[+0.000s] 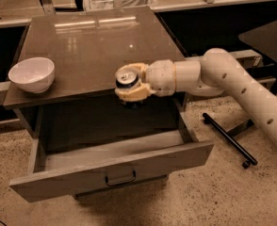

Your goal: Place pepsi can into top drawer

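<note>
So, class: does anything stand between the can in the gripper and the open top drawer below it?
Nothing visible does. The gripper is shut on the pepsi can at the front edge of the tabletop, above the open top drawer. No object shows in the gap beneath it, and the white bowl sits away at the left end.

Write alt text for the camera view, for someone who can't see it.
The robot's tool grips the pepsi can at the front edge of the table, over the open top drawer. A white bowl sits on the table's front corner, at the picture's left.
</note>
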You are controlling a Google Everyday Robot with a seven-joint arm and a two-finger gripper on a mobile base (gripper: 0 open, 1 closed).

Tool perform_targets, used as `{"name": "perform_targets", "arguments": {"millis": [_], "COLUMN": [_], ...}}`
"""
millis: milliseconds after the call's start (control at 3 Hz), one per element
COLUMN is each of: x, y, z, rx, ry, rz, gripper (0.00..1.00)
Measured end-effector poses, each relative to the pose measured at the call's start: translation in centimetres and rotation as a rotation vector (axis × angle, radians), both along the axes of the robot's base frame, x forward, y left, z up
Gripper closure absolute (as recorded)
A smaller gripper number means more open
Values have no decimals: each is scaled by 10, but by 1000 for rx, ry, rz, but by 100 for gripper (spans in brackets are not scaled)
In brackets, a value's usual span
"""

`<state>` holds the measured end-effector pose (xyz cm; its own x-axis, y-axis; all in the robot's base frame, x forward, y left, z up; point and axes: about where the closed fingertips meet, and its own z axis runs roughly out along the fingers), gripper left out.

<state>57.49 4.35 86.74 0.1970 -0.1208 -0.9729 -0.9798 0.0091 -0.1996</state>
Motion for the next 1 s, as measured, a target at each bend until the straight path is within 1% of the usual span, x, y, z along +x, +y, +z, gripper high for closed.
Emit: {"name": "perform_targets", "arguments": {"millis": [333, 667, 1000], "x": [-28, -47, -43], "y": [-11, -43, -71], "z": [-40, -50, -60], "rx": [-68, -13, 29], "ry": [4, -32, -66], "rz": [17, 38, 71], "gripper": [100, 100, 100]}}
